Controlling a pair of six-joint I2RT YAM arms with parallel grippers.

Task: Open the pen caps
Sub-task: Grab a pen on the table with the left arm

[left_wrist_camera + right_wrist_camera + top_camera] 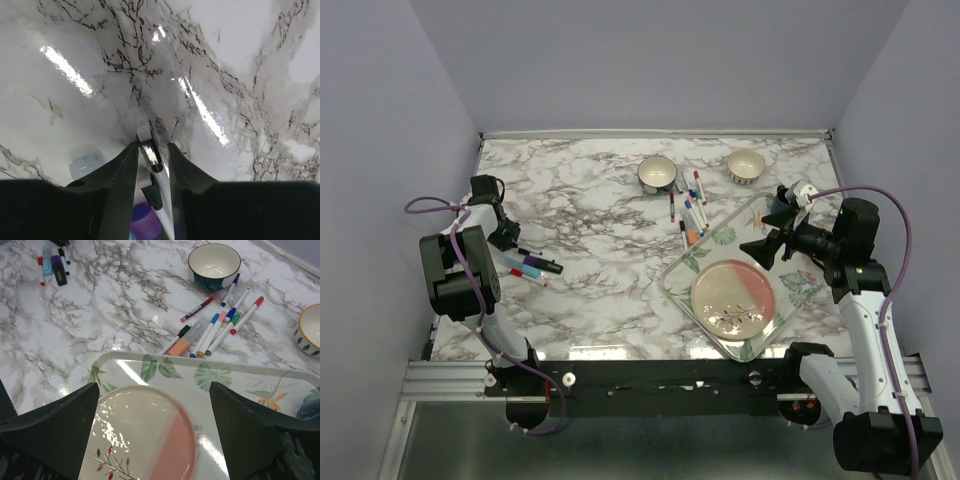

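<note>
My left gripper [153, 144] is closing around a thin white pen [163, 181] with a black clipped pen cap [152, 194], low over the marble at the table's left [508, 238]. A purple cap [145, 222] and a pale blue one [87, 162] lie just under the fingers. Beside them is a small group of pens [532, 265] in blue, red and black. More capped pens [215, 327] lie in a loose pile near the middle [690, 215]. My right gripper [154, 385] hangs open over the plate, nothing between its fingers [765, 232].
A leaf-printed tray [225, 371] holds a cream and pink plate [145, 435] at the front right. A dark-rimmed bowl [657, 174] and a tan bowl [746, 164] stand at the back. Walls close in the table on three sides.
</note>
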